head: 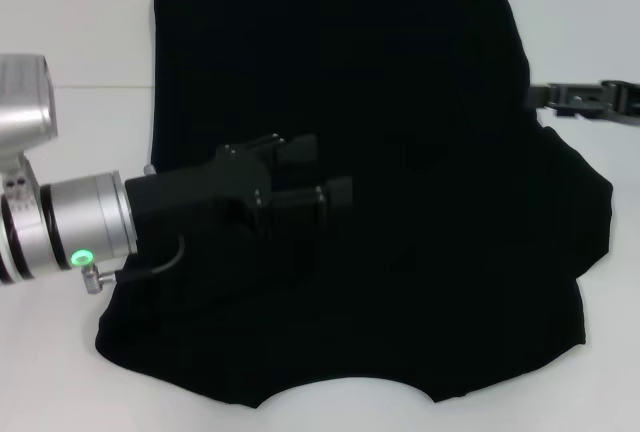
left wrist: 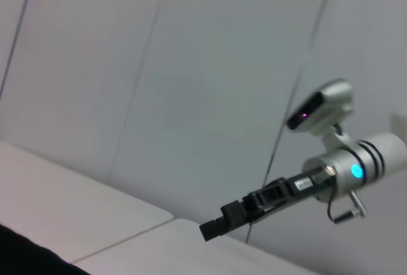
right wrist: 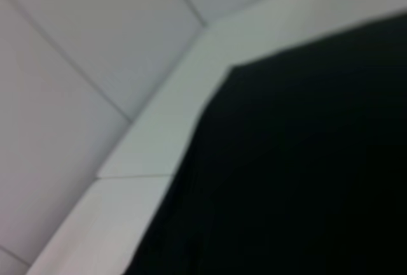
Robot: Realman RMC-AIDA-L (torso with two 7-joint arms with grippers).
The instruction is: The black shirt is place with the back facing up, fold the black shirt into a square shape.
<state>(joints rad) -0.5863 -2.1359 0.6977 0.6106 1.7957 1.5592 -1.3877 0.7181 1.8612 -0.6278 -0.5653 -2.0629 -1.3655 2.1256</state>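
Black shirt (head: pixel 400 182): spread flat on white surface (head: pixel 80 72), curved neckline at near edge, straight hem at far edge, left side already folded inward.
Left tool (head: pixel 322 172): reaching in from left, poised over shirt's left-centre portion, fingers parted, nothing gripped.
Right tool (head: pixel 560 99): farther back at shirt's right edge, over bare surface; nothing gripped, whether fingers are open or closed cannot be told.

You are looking at a plain lab or test room; the black shirt covers most of the white table (head: pixel 90 52) in the head view, and pale panelled walls (left wrist: pixel 191 84) with thin seams rise behind it. Nothing homely shows; only the shirt and robot hardware.
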